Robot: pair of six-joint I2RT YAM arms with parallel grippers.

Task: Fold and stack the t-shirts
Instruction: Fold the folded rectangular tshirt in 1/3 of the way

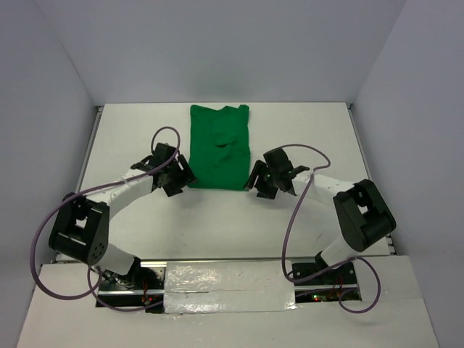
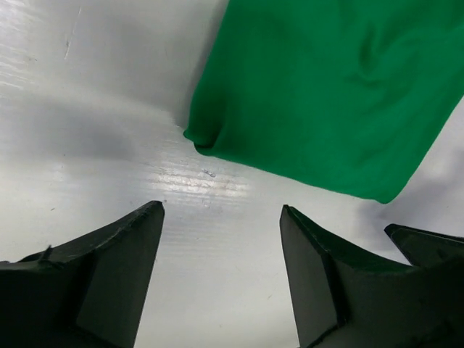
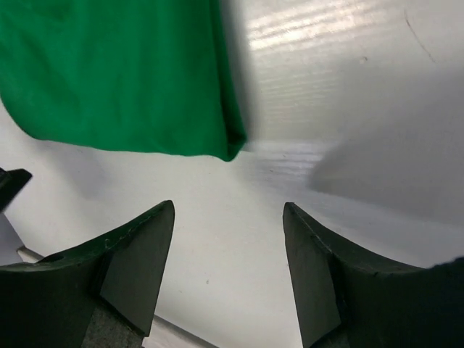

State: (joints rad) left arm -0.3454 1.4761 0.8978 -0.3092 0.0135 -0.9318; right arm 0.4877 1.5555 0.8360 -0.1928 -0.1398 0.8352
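Observation:
The bright green t-shirt (image 1: pixel 220 146) lies folded into a long rectangle on the white table, running from the far edge toward the middle. My left gripper (image 1: pixel 181 179) stands open just off the shirt's near left corner (image 2: pixel 199 138), with only bare table between its fingers (image 2: pixel 127 246). My right gripper (image 1: pixel 255 181) stands open off the near right corner (image 3: pixel 230 148), also with nothing between its fingers (image 3: pixel 145 246). Neither gripper touches the cloth.
The white table (image 1: pixel 130 138) is walled by grey panels on the left, right and back. Purple cables (image 1: pixel 293 217) loop from both arms. A taped strip (image 1: pixel 225 283) covers the near edge between the arm bases.

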